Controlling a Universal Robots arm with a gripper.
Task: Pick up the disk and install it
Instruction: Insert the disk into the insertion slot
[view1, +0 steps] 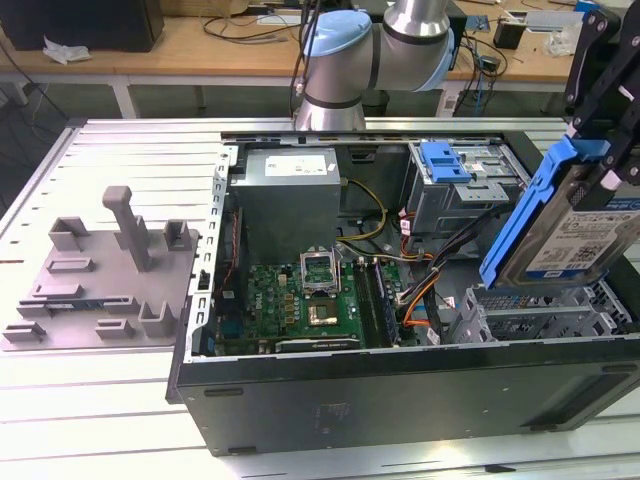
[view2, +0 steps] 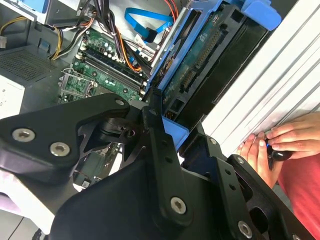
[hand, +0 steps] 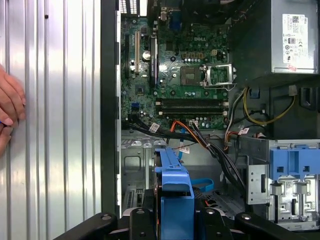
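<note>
I've got the gripper (view2: 175, 131) clamped on the disk (view2: 200, 65), blue caddy rail between the fingers, circuit-board side facing me, tilted above the drive-bay end of the case. A person's hands (view2: 292, 136) rest on the ribbed table (view2: 270, 75) alongside.

The arm's hand (view1: 603, 150), pointing down, is clamped on the disk (view1: 575, 235).

Your disk (view1: 578, 232) is a silver drive with a white-and-blue label, framed by a blue caddy rail. It hangs clamped in the end effector (view2: 176, 134), steeply tilted, over the open computer case (view1: 400, 400) at the exterior view's right. In the second wrist view you see its green circuit-board underside.
</note>
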